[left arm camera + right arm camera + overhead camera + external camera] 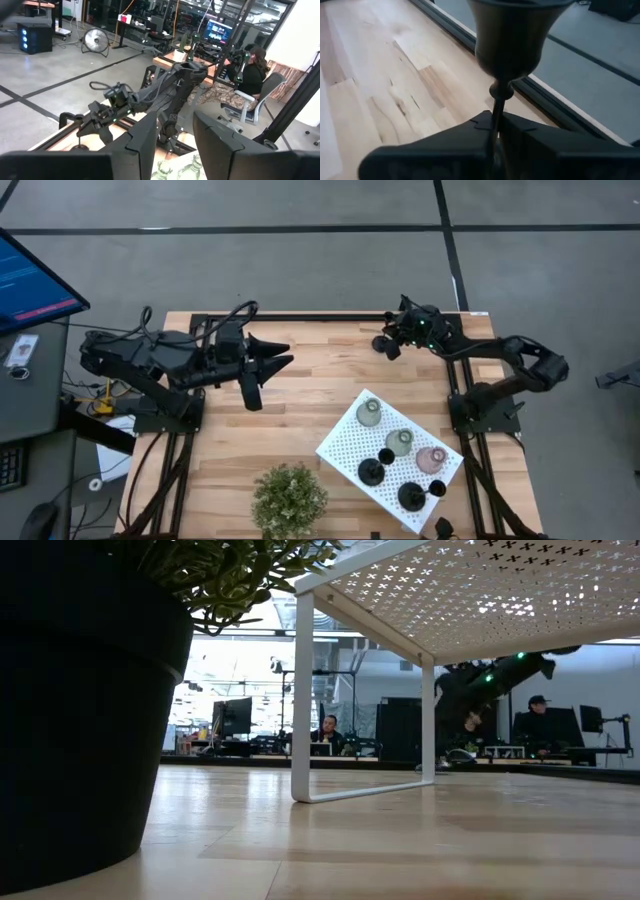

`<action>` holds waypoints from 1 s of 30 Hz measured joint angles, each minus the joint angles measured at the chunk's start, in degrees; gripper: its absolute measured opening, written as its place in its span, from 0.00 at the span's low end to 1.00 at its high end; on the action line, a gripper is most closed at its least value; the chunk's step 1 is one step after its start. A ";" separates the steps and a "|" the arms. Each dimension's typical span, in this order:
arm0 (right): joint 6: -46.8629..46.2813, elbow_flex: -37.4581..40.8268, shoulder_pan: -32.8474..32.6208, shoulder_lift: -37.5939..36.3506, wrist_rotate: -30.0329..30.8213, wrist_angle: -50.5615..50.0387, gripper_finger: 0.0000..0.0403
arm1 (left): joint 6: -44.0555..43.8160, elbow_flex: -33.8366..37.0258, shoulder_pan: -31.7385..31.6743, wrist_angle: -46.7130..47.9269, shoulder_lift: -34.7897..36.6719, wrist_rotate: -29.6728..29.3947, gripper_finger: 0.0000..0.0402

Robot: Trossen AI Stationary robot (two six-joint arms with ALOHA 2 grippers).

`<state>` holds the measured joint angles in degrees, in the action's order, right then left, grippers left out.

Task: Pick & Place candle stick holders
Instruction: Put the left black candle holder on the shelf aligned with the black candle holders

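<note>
The right tool (388, 345) hovers over the bench's (300, 410) far edge, well beyond the white perforated board (345, 445), its fingers clamped on the thin stem of a black candle stick holder (507, 35). That piece looks rigid, light and top-heavy, so a grip low on the stem, near the round base, seems steadiest. The left tool (262, 360) waits open, well left of the board, where five other holders stand

Both arms are dark, nearly black, built from chunky rounded links. Black cables loop over the left arm (150, 360), whose gripper (268, 358) ends in two pointed, wedge-shaped fingers (145, 137). The right arm (510, 365) shows small green lights near its wrist.
</note>
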<state>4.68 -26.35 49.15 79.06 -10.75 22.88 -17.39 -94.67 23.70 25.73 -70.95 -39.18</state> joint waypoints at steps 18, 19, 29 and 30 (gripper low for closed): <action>-1.07 -10.12 -6.70 -46.20 0.58 -24.82 0.01 | 0.64 0.02 0.02 0.11 -0.05 2.14 0.32; -1.39 -11.95 -8.14 -46.63 0.59 -25.57 0.01 | 0.64 0.02 0.00 0.12 -0.05 2.14 0.32; 1.23 -26.04 -29.93 -39.47 0.17 -32.01 0.01 | 0.66 0.04 0.00 0.16 -0.05 2.14 0.32; 1.63 -26.70 -32.43 -38.20 0.20 -32.04 0.01 | 0.66 0.04 0.02 0.16 -0.05 2.16 0.32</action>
<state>6.32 -53.05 16.71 40.86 -10.55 -9.16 -16.73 -94.63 23.72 25.89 -71.00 -37.01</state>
